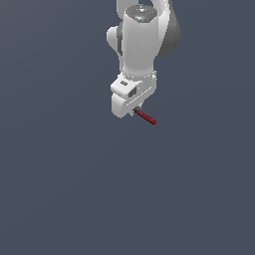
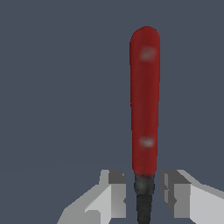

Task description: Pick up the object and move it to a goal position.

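Note:
The object is a thin fork-like utensil with a red handle (image 2: 145, 100) and a dark grey neck (image 2: 144, 197). In the wrist view the neck runs between my two fingers (image 2: 111, 194), which stand close on either side of it. The pronged head is hidden beyond the frame's edge. My gripper (image 2: 143, 192) is drawn in narrow around the utensil and holds it, with the handle pointing straight out past the fingertips. In the exterior view the red handle (image 1: 146, 117) sticks out from under the white hand (image 1: 128, 97) toward the exterior view's right. The fingertips are hidden there.
A plain dark grey-blue surface (image 1: 60, 189) fills both views. The arm's white links (image 1: 142, 40) rise behind the hand toward the exterior view's top. No goal marker or other object shows.

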